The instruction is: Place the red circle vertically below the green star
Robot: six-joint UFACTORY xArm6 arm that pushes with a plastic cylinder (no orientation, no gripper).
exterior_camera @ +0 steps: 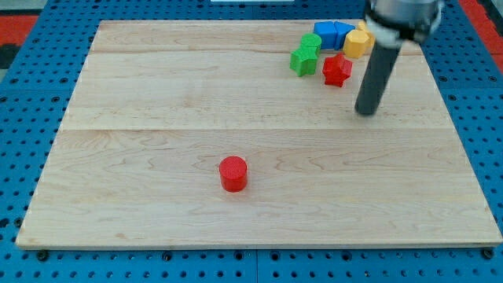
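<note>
The red circle [233,173] is a short red cylinder standing alone on the wooden board [157,94], a little left of the view's middle and toward the bottom. The green star [301,61] sits near the view's top right, with a second green block [311,42] touching it above. My tip [366,112] is the lower end of the dark rod, right of and slightly below the green star, far up and right of the red circle. It touches no block.
A red star-like block [337,70] lies just right of the green star. Blue blocks [332,34] and a yellow block [357,43] cluster by the board's top edge. Blue perforated table [31,47] surrounds the board.
</note>
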